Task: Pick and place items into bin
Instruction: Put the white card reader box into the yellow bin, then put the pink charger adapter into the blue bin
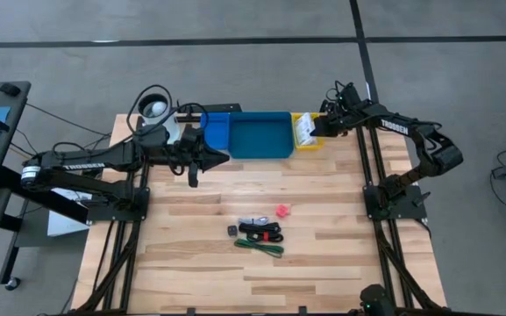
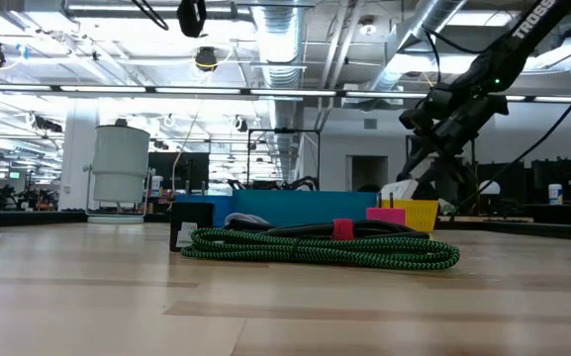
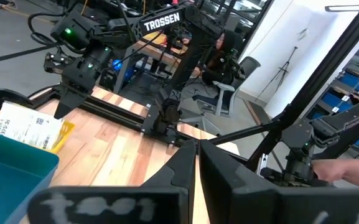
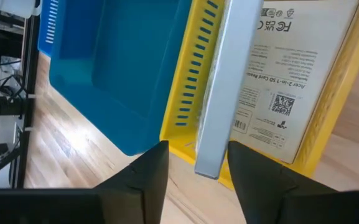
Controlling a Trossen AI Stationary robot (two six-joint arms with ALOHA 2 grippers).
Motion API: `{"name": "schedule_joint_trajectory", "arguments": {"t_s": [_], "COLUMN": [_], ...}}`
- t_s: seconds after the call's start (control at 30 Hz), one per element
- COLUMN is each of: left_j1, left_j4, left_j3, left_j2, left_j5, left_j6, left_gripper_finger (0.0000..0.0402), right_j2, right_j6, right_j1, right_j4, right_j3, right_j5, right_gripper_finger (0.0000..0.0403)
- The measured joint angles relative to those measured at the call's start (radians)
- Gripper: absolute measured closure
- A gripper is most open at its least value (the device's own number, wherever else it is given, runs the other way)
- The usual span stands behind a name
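The right gripper (image 1: 321,121) is seen above the yellow bin (image 4: 188,93), its fingers (image 4: 143,180) spread with a white package between them. In the bin a white card (image 4: 288,74) is lying, printed with FCC and CE marks, a QR code and a line that seems to read "Acer 2-in-1 SD Card Reader"; this print is legible only in the right wrist view. Beside the yellow bin a blue bin (image 1: 260,134) is placed.

The left gripper (image 1: 210,158) is held at the blue bin's left side, its fingers (image 3: 179,171) closed together on nothing. "TROSSEN" is read on both arms.

Near the table's middle the pink-red cube (image 1: 281,211), black block (image 1: 232,230), black-red cable bundle (image 1: 261,232) and green ties (image 1: 260,247) are grouped. The white container (image 2: 120,163) stands behind; its full side is shown only by the low view.
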State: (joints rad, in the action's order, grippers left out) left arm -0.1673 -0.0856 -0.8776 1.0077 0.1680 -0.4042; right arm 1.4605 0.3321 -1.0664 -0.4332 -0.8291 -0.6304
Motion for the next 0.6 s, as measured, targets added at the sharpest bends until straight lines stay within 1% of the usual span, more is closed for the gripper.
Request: {"name": "schedule_joint_trajectory", "arguments": {"t_s": [0.2, 0.4, 0.6], "left_j1": [0.000, 0.000, 0.000], "left_j4": [0.000, 0.008, 0.021], "left_j3": [0.000, 0.000, 0.000], "left_j2": [0.000, 0.000, 0.000], "left_j5": [0.000, 0.000, 0.000], "left_j6": [0.000, 0.000, 0.000], "left_gripper_finger": [0.0392, 0.0392, 0.0392], "right_j2": [0.000, 0.000, 0.000], "right_j6": [0.000, -0.003, -0.067], "right_j1": [-0.001, -0.003, -0.003], "right_j4": [-0.002, -0.020, -0.088], "right_j3": [-0.003, -0.046, -0.108], "right_j5": [0.000, 0.000, 0.001], "right_gripper_finger": [0.0227, 0.0223, 0.0222]}}
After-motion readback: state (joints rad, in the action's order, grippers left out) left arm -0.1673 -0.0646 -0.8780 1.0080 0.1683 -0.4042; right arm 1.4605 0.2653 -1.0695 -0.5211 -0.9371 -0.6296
